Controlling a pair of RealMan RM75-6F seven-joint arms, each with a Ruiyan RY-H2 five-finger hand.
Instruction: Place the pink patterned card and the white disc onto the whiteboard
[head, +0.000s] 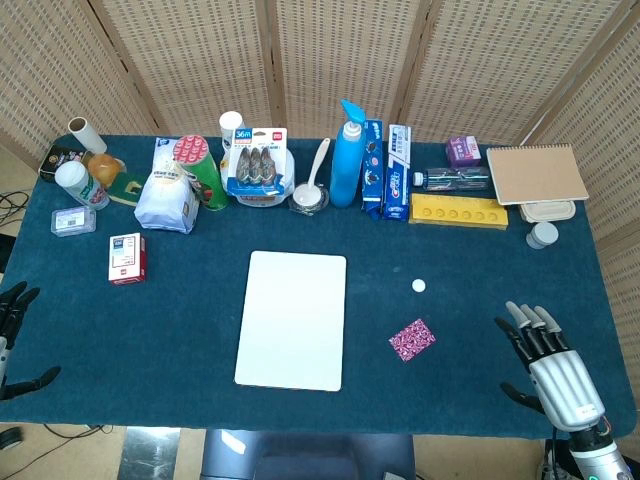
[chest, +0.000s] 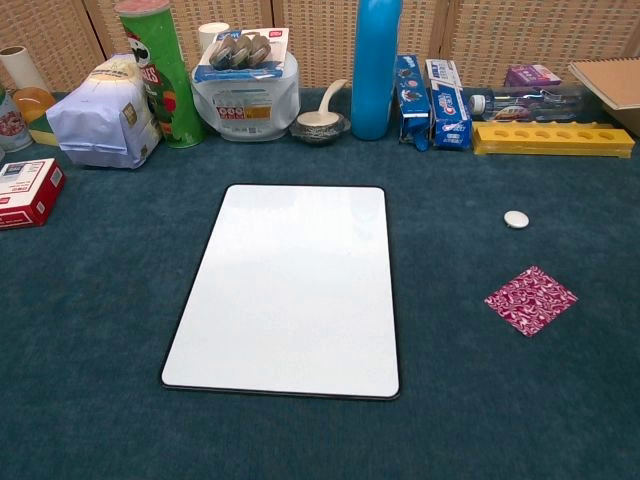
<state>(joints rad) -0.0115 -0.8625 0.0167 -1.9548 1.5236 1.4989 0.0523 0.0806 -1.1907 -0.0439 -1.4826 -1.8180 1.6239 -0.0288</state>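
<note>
A bare whiteboard (head: 293, 318) (chest: 290, 285) lies flat in the middle of the blue table. To its right lies the pink patterned card (head: 412, 338) (chest: 531, 299), turned like a diamond. The small white disc (head: 418, 285) (chest: 516, 219) sits a little beyond the card. My right hand (head: 550, 362) hovers at the table's near right corner, fingers spread, holding nothing, well right of the card. My left hand (head: 14, 335) shows only partly at the left edge, fingers apart and empty. Neither hand appears in the chest view.
Along the back stand a Pringles can (head: 203, 172), a white bag (head: 166, 198), a blue bottle (head: 347, 158), toothpaste boxes (head: 398, 172), a yellow tray (head: 458, 211) and a notebook (head: 537, 173). A red-and-white box (head: 127, 258) lies at the left.
</note>
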